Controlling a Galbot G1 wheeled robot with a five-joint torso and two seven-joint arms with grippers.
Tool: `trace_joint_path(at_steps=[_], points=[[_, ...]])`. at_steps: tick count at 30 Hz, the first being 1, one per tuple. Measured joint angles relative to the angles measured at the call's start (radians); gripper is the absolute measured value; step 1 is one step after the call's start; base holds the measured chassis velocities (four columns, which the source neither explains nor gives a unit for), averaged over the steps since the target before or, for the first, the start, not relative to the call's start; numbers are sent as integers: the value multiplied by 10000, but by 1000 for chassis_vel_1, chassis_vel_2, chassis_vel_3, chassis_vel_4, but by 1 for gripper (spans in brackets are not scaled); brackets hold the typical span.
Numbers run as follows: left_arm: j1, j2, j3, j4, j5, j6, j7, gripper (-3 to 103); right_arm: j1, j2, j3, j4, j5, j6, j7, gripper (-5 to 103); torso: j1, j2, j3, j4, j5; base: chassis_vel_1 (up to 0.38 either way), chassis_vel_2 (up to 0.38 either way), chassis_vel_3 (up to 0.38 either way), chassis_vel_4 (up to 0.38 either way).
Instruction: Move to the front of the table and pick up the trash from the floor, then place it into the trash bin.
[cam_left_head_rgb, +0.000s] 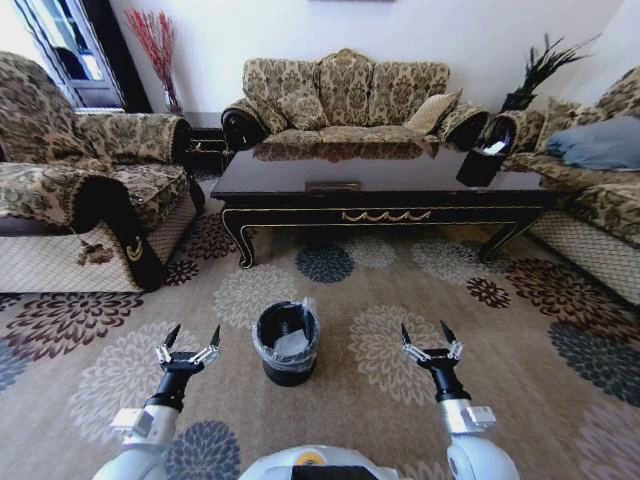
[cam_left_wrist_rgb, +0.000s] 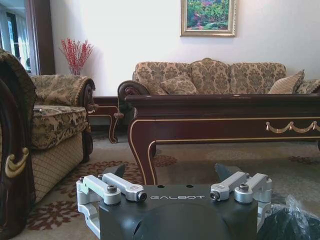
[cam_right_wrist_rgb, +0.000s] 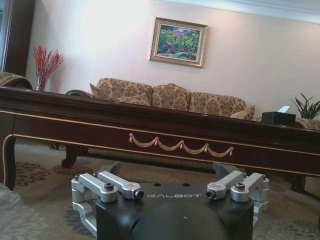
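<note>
Living room seen from the robot's head. The worktop (cam_left_head_rgb: 300, 178), a long dark one with a gold ornament on its front rail, spans the far side of the carpet (cam_left_head_rgb: 400, 290), and the robot faces its front squarely, which suggests the approach part of the task is done. A sofa (cam_left_head_rgb: 345, 95) stands behind it; an armchair (cam_left_head_rgb: 90, 190) flanks it on the robot's left.

The bin (cam_left_head_rgb: 287, 343), black with a clear liner folded over its rim, stands on the carpet between the two arms and slightly ahead of the robot's base, probably so that either arm can reach it with a short swing. Pale material lies inside it, resting against the liner; what it is cannot be made out. No loose trash is distinguishable on the patterned carpet in these views.

The left hand (cam_left_head_rgb: 188, 345) hovers well above the carpet just beside the bin on the robot's left, fingers spread wide and holding nothing. The right hand (cam_left_head_rgb: 430, 340) hovers similarly high on the other side, a little farther from the bin, spread and holding nothing. Both point forward toward the worktop, a level, symmetrical pose that reads as ready or resting rather than mid-grasp. In the left wrist view the liner's edge (cam_left_wrist_rgb: 292, 220) lies close to that hand.
</note>
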Motion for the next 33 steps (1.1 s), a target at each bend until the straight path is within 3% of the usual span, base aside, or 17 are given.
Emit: trace_joint_path(at_steps=[33], points=[[-7,1,-5,8,-13,21,-17,100,0,-1,-5,11,-2,-10,8,100,-1,0,-1,1,0,41,-45,-44,45]])
